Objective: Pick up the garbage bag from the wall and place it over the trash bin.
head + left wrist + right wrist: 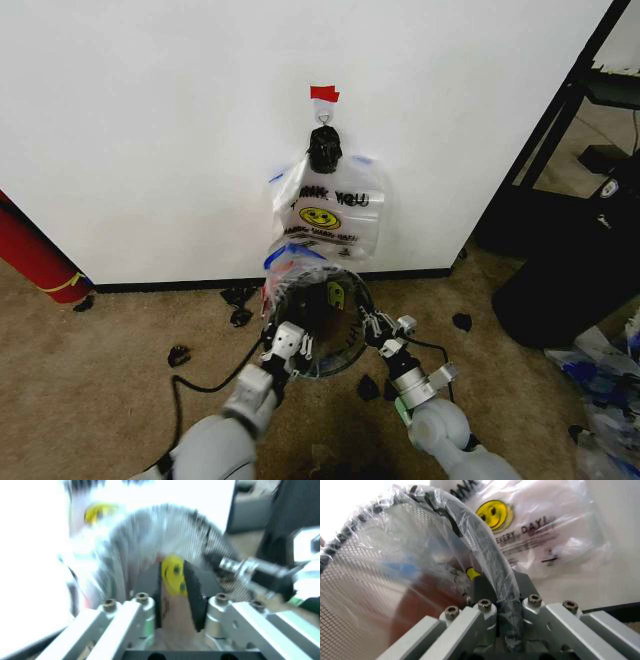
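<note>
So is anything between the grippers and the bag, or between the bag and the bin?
Nothing visible. The garbage bag is already stretched over the trash bin rim. The right gripper clamps plastic and rim; the left gripper is open and empty. Another bag hangs on the wall behind, clear of them.

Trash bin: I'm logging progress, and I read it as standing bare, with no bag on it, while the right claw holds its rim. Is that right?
Not quite. The trash bin is not bare: the garbage bag is pulled over its rim, which the right wrist view shows plainly. The rest stands: the right claw holds the rim.
</note>
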Robot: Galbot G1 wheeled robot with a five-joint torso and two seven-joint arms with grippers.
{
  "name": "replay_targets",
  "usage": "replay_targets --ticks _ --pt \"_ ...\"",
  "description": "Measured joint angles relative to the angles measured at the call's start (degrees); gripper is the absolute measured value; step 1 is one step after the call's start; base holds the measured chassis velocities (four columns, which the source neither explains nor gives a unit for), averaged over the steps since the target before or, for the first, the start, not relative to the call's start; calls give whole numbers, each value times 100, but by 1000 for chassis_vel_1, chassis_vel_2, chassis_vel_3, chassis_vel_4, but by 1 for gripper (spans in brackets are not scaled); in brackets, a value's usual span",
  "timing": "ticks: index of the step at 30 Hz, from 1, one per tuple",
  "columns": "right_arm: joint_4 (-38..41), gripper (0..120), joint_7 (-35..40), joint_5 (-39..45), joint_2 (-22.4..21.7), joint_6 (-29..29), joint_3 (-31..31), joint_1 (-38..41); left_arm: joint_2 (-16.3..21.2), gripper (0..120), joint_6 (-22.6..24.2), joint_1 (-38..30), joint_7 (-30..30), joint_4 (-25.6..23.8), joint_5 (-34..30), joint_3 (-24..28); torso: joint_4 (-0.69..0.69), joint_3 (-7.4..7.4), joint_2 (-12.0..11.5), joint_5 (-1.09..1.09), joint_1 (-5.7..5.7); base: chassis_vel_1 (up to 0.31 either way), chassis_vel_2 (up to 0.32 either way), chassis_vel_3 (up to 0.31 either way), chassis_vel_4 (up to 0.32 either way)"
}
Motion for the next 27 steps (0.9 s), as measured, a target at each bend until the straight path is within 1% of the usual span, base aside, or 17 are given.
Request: replay_targets --ticks 1,2,4,5,7,8,11,14,15,16,17,20,21,22,23,27 --pt "0 0 0 0 0 0 0 0 0 22 0 0 0 0 0 0 0 0 0 0 0 0 0 0 0" --pt "-31 0 -58 24 -26 -11 54 0 114 30 -313 68 259 -129 -50 -209 -1 0 0 0 0 0 0 0 0" --pt "-75 0 -219 12 -55 0 125 -18 189 39 -601 77 578 -262 -210 -501 -1 0 0 0 0 0 0 0 0" --pt "-103 0 -323 -13 -71 22 169 -33 221 44 -671 46 640 -326 -285 -633 -1 0 0 0 0 0 0 0 0" --pt "-175 0 -545 -110 -101 91 274 -59 272 52 -619 -46 607 -416 -469 -799 -1 1 0 0 0 0 0 0 0" --pt "-175 0 -545 -110 -101 91 274 -59 272 52 -619 -46 607 -416 -469 -799 -1 1 0 0 0 0 0 0 0" --pt "-322 0 -1150 -197 -161 217 513 -99 369 64 -354 -258 311 -459 -1044 -955 -2 1 0 0 0 0 0 0 0" --pt "-465 0 -1834 -209 -219 340 770 -134 430 77 -259 -431 208 -219 -1477 -1011 -2 1 0 0 0 0 0 0 0" --pt "-465 0 -1834 -209 -219 340 770 -134 430 77 -259 -431 208 -219 -1477 -1011 -2 1 0 0 0 0 0 0 0" --pt "-506 0 -2003 -212 -236 378 846 -145 438 82 -255 -467 204 -97 -1563 -1012 -1 1 0 0 0 0 0 0 0" --pt "-525 0 -2082 -212 -245 395 883 -150 442 84 -253 -483 205 -33 -1601 -1011 -2 1 0 0 0 0 0 0 0" --pt "-614 0 -2479 -221 -295 453 1097 -171 461 97 -244 -570 306 352 -1772 -972 -1 1 0 0 0 0 0 0 0" --pt "-634 0 -2597 -223 -313 463 1158 -182 462 98 -243 -605 366 485 -1815 -948 -2 1 0 0 0 0 0 0 0" --pt "-645 0 -2702 -222 -331 467 1203 -193 462 99 -243 -634 435 591 -1833 -925 -1 1 0 0 1 0 0 0 0" --pt "-645 0 -2702 -222 -331 467 1203 -193 462 99 -243 -634 435 591 -1833 -925 -1 1 0 0 1 0 0 0 0" --pt "-697 0 -3090 -215 -391 467 1343 -200 426 100 -259 -763 630 980 -1825 -823 -1 1 0 0 0 0 0 0 0"
